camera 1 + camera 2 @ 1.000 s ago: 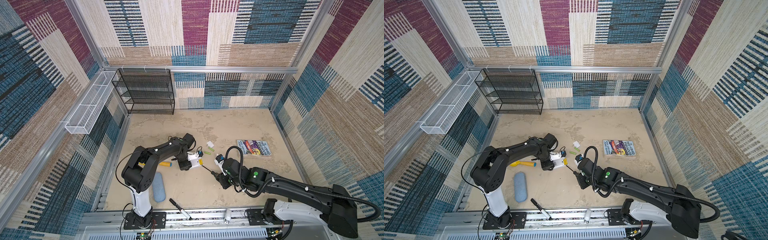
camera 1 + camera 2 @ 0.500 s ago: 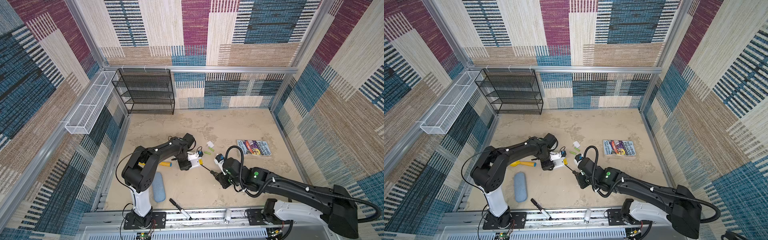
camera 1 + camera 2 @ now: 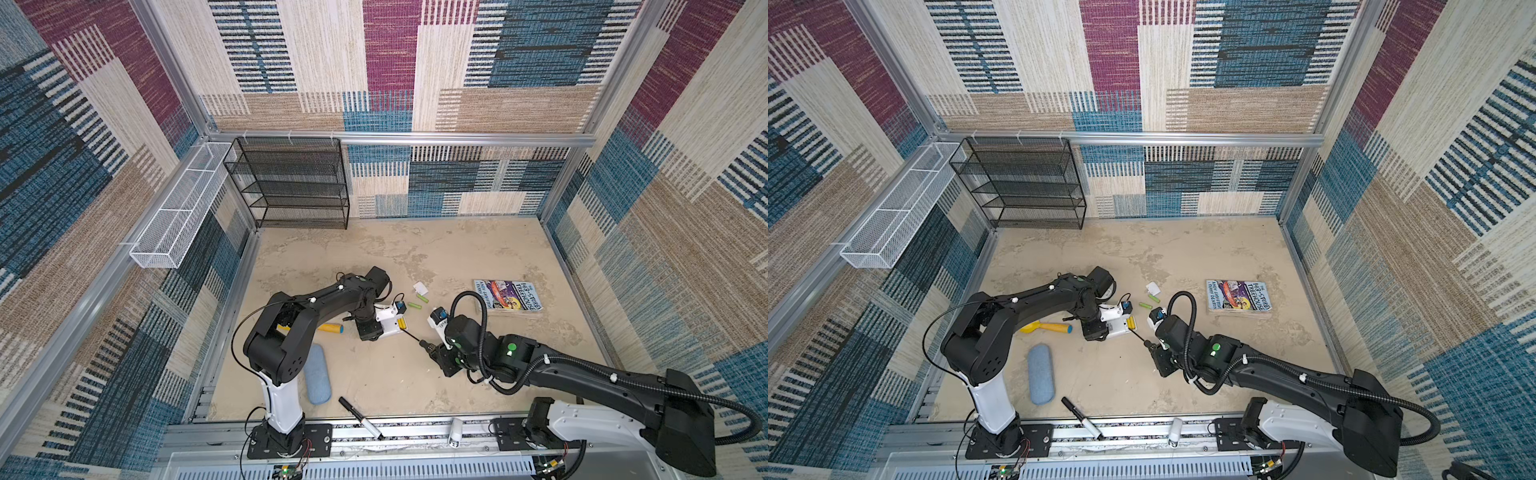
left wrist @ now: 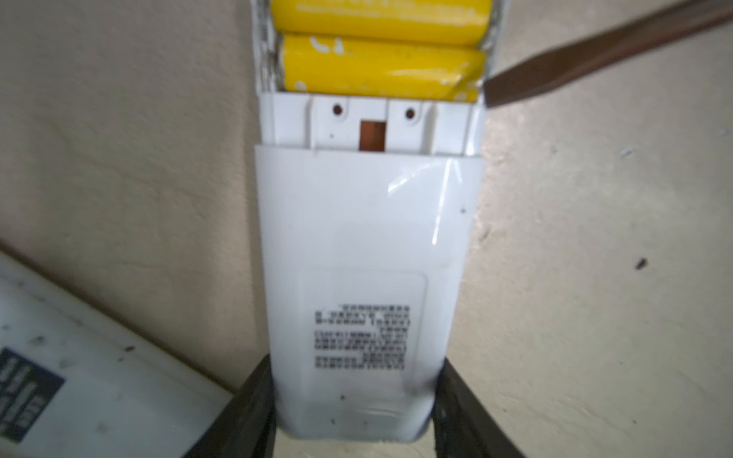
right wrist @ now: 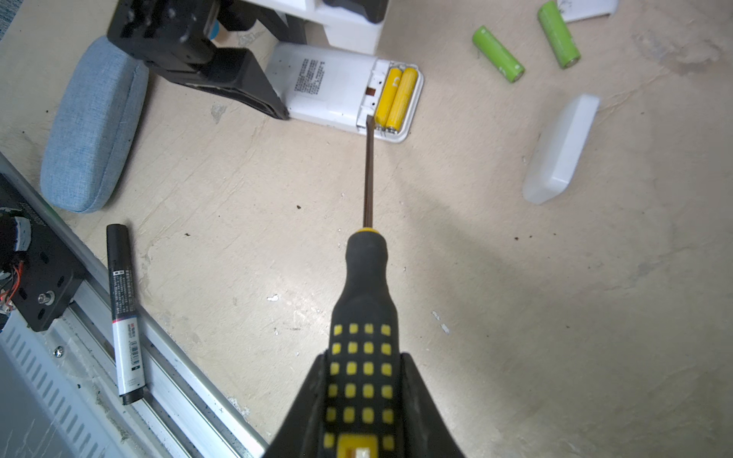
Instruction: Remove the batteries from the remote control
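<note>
In both top views we see the remote (image 3: 390, 329) on the floor, left of centre, with two green batteries (image 3: 414, 306) loose just far-right of it. Left wrist view: our left gripper (image 4: 357, 412) clamps the remote's end, and two yellow batteries (image 4: 380, 67) sit in the open bay. Right wrist view: the right gripper (image 5: 363, 396) pinches the screwdriver (image 5: 367, 301), tip at the bay's edge.

book (image 3: 508, 295) lying flat | blue case (image 3: 318, 379) | black marker (image 3: 360, 418) | black wire rack (image 3: 291, 183)
</note>
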`<state>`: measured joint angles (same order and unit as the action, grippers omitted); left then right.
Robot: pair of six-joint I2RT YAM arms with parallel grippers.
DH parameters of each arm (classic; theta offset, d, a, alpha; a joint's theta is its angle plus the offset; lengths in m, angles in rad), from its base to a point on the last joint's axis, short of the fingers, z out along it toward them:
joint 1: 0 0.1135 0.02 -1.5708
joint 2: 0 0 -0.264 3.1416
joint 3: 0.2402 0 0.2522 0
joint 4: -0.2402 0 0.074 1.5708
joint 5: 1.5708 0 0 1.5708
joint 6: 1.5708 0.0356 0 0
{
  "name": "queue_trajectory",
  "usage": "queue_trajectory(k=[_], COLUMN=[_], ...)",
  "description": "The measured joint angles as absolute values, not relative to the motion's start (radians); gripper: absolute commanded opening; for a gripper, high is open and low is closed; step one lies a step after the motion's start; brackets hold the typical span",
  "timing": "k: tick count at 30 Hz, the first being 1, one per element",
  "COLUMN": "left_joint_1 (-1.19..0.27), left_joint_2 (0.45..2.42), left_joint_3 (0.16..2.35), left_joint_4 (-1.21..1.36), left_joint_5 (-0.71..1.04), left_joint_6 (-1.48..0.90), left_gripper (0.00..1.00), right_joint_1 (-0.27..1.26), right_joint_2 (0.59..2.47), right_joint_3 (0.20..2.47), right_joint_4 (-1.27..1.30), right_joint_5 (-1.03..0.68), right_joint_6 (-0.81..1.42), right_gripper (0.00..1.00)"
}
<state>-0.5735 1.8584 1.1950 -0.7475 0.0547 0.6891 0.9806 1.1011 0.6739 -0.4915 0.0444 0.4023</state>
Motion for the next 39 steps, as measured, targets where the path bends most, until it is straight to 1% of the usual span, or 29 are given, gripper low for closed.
queue_trajectory(k=[28,39], left_joint_1=[-0.574,-0.574], left_joint_2=[1.860,1.861], left_joint_3=[1.197,1.201], left_joint_4=[-0.750,-0.756], left_joint_5=[0.055,0.051], left_joint_6=[0.691,0.687], left_gripper=[0.52,0.52], right_joint_1=[0.982,0.988], right_joint_2=[1.109,1.081], right_joint_3=[0.659,0.523], right_joint_4=[-0.488,-0.330], right_joint_5=[0.062,0.052], right_joint_6=[0.424,0.480], right_gripper=[0.00,0.00])
